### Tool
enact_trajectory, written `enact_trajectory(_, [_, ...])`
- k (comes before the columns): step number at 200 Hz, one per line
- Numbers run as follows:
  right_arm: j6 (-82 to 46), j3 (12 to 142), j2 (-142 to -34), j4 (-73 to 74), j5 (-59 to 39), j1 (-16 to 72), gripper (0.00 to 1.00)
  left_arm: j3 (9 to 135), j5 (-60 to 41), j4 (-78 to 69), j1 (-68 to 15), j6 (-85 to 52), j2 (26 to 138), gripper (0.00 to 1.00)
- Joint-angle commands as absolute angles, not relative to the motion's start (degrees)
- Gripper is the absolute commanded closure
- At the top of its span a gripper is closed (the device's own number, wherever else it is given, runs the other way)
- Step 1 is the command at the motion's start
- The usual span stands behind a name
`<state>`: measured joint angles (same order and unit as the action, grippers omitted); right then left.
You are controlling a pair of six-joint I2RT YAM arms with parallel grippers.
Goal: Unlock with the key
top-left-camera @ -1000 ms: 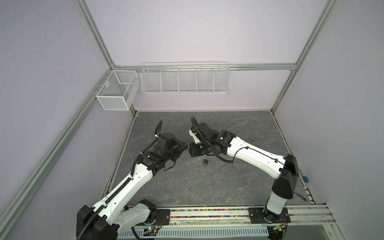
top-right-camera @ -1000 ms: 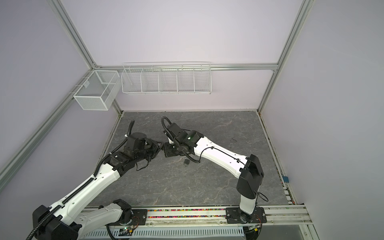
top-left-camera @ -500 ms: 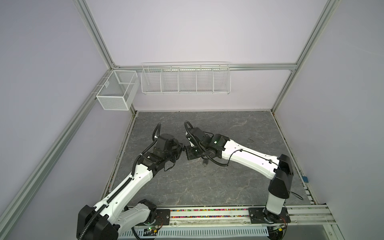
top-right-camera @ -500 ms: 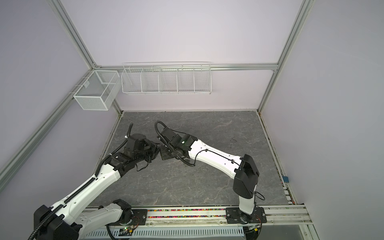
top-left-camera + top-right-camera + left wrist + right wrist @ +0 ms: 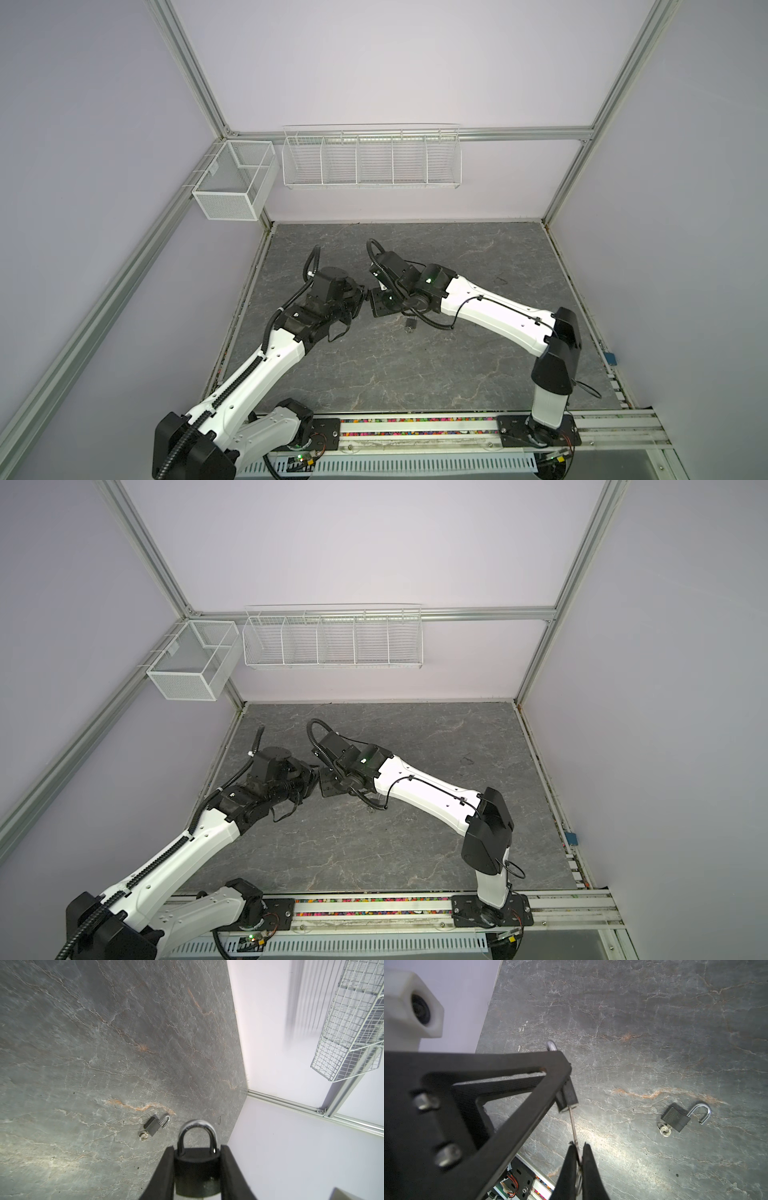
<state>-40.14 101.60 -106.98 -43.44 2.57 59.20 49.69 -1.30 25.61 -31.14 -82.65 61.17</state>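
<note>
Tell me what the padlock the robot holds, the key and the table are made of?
The held padlock: body looks like dark painted metal, matt, no glare; possibly plastic-coated. Its shackle: bare polished steel, shiny silver. The key: thin silvery metal, probably steel. The table: grey stone or stone-look sheet, veined like slate.

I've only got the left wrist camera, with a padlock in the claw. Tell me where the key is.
Observer: The right claw is shut on the key; its blade reaches the bottom face of the padlock in the left claw. How deep it sits I cannot tell.
Operator: Report how the claws stand.
Observer: In both top views they meet tip to tip above the table, left of its centre.
Operator: Place the spare padlock in the wider scene.
Observer: In a top view the spare padlock lies on the table beside the wrist of the right arm, touching neither claw.
</note>
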Motion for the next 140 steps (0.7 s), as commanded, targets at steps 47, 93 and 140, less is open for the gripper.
enact_trajectory(47, [-48.25,97.12,-105.11,-25.34,-7.86,55.41,0.93,51.59,-1.64,28.7,-34.63,-80.16,61.23,1.0])
enact_trajectory(93, [-36.16,101.79,-106.48,-39.87,12.39,59.97,0.93,52.0,-1.42,29.85,-33.41,-79.52,61.3,1.0])
enact_trajectory(140, [-35.66,100.43,-106.28,-43.6,-1.94,59.6,0.93,51.52,-2.17,29.79,-29.94,-78.93,60.87,1.0])
